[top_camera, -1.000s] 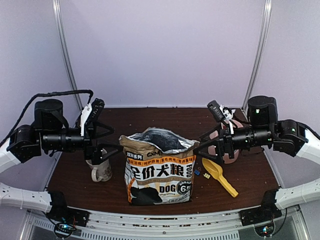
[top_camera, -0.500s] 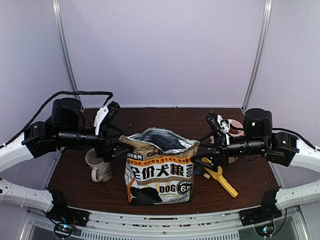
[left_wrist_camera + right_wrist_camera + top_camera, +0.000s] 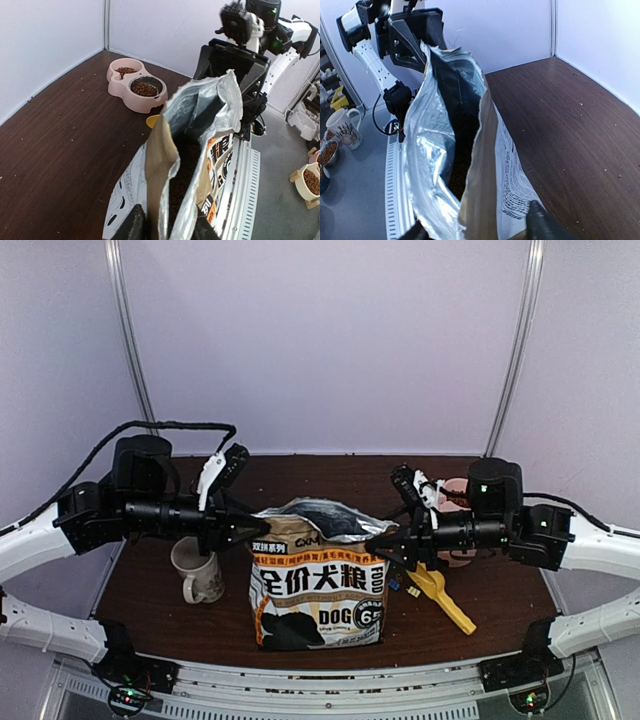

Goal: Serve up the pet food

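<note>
Pale lilac wall panels (image 3: 320, 340) enclosed the space on three sides, joined at the back corners by slim silver metal posts (image 3: 130, 340). The dark brown wood-grain tabletop (image 3: 505, 590) lay under soft, even light.

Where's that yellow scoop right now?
Seen from above, the yellow scoop lies flat on the table just right of the dog food bag, in front of the pink bowl on the robot's right side.

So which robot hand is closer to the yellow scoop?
The right. The right gripper is at the right rim of the bag, close beside the yellow scoop. The left gripper is at the opposite rim, by the mug.
</note>
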Motion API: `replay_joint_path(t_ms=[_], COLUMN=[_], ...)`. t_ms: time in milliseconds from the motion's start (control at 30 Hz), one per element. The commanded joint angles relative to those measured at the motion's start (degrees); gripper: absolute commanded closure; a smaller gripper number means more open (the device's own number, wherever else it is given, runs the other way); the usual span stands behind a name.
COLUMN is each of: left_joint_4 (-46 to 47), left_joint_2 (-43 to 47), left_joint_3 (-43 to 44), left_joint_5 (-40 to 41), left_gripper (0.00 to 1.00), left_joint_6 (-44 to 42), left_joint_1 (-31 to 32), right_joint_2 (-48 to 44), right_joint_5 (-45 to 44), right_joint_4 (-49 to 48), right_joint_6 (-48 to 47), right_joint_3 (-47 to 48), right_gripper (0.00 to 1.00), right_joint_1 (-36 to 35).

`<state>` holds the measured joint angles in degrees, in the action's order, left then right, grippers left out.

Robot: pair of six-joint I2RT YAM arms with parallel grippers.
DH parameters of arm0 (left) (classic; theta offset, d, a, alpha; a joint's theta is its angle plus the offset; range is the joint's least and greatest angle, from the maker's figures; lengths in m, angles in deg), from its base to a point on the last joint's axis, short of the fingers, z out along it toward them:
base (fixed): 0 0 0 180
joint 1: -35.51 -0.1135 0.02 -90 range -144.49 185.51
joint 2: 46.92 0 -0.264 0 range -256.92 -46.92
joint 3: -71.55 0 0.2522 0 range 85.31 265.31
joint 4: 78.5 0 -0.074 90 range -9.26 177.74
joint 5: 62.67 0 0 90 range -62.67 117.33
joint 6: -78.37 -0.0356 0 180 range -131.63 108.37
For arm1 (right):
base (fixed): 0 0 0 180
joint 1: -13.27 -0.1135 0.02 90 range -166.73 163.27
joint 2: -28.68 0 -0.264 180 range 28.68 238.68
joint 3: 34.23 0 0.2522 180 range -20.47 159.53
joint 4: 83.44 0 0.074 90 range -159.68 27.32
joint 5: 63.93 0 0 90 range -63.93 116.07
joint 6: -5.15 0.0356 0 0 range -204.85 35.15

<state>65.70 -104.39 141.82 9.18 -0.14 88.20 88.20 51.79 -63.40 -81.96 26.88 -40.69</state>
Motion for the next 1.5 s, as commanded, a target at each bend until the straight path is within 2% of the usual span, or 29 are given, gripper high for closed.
replay_joint_path(t_ms=[0, 67, 133, 267, 367, 533, 667, 700, 800, 867, 933, 1000, 1033, 1167, 1267, 1467], left_joint_4=[2.5, 1.2, -1.2, -6.0, -8.7, -11.8, -9.2, -8.6, -7.1, -6.1, -5.2, -4.8, -4.7, -3.8, -2.8, -0.6], left_joint_2=[-0.5, -0.5, -0.5, 0.1, 0.9, -1.2, -4.4, -5.0, -6.4, -6.7, -6.3, -5.7, -5.4, -3.8, -2.2, -1.5], left_joint_3=[1.3, 3.1, 5.9, 10.8, 12.2, 13.4, 11.6, 11.2, 10.6, 10.5, 10.3, 10.0, 9.6, 7.0, 4.2, 0.8], left_joint_5=[-0.9, -1.4, -2.1, -5.6, -11.9, -19.0, -22.0, -22.1, -21.6, -21.8, -21.3, -20.2, -19.6, -17.5, -16.3, -15.5], left_gripper=[0.85, 0.99, 1.0, 1.0, 1.0, 1.0, 1.0, 1.0, 1.0, 0.93, 0.73, 0.57, 0.46, 0.28, 0.22, 0.2], left_joint_6=[-0.5, -1.3, -2.7, -6.0, -7.5, -9.3, -9.1, -9.0, -8.9, -8.6, -8.2, -8.2, -8.2, -7.5, -6.6, -4.4], left_joint_1=[-0.8, -1.4, -2.0, -4.0, -7.9, -10.7, -10.7, -10.7, -10.7, -10.7, -10.6, -10.6, -10.7, -10.6, -10.6, -10.6], right_joint_2=[-0.7, -1.3, -2.0, -4.9, -8.4, -12.4, -9.9, -9.0, -6.2, -4.3, -2.6, -0.6, 0.4, 5.3, 9.9, 18.2], right_joint_5=[-1.3, -1.1, -1.1, -2.2, -3.0, -2.4, -0.9, -0.5, 0.5, 1.0, 1.5, 1.0, 0.2, -3.0, -5.0, -8.6], right_joint_4=[-4.1, -2.6, 1.6, 9.2, 10.9, 8.4, 6.9, 7.3, 10.0, 13.2, 16.5, 20.2, 21.9, 27.8, 30.8, 35.8], right_joint_6=[0.8, 0.5, -0.2, -0.9, 0.1, 3.2, 5.0, 5.1, 4.5, 3.3, 1.9, 0.2, -0.6, -3.9, -5.9, -10.5], right_joint_3=[-0.4, 1.0, 3.9, 8.0, 7.4, 2.5, 1.0, 1.2, 4.2, 7.3, 11.5, 15.2, 16.9, 24.4, 29.4, 38.2], right_gripper=[0.59, 0.74, 0.99, 1.0, 1.0, 1.0, 1.0, 0.97, 0.77, 0.63, 0.46, 0.35, 0.33, 0.24, 0.2, 0.17], right_joint_1=[0.3, 0.3, 0.4, 1.0, 2.7, 4.4, 4.4, 4.4, 4.3, 4.3, 4.2, 3.6, 3.1, -0.3, -2.9, -5.9])
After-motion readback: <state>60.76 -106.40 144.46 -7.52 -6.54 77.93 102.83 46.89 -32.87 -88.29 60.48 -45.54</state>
